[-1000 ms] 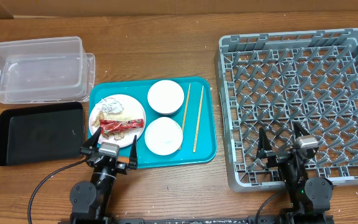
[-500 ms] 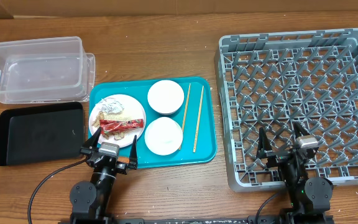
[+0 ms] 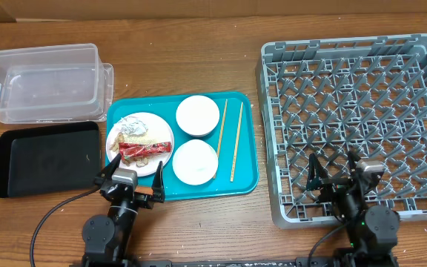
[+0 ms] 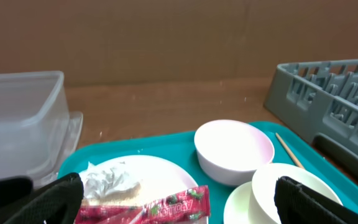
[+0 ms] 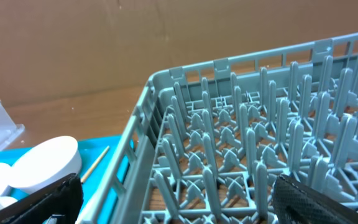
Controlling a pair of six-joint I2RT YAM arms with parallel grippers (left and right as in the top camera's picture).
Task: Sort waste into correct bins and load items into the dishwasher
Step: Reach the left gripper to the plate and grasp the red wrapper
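Observation:
A round white plate (image 3: pixel 123 158) on the teal tray (image 3: pixel 245 133) holds a red snack wrapper (image 3: pixel 145 150), crumpled white-silver paper (image 3: pixel 133 127) and pale food scraps. Two white bowls (image 3: pixel 197 115) (image 3: pixel 195 162) and a pair of wooden chopsticks (image 3: pixel 236 141) lie beside it. My left gripper (image 3: pixel 130 176) is open and empty at the plate's near edge; its view shows the wrapper (image 4: pixel 166 205), paper (image 4: pixel 107 182) and bowls (image 4: pixel 234 149). My right gripper (image 3: pixel 337 170) is open and empty over the grey dish rack's (image 3: pixel 421 89) near left corner, also in its view (image 5: pixel 241 143).
A clear plastic tub (image 3: pixel 39 81) stands at the far left, with a shallow black tray (image 3: pixel 47 157) in front of it. The teal tray lies between the black tray and the rack. Brown cardboard forms the backdrop in both wrist views.
The right arm has turned slightly in place. The left gripper has barely moved. Nothing was taken hold of or let go.

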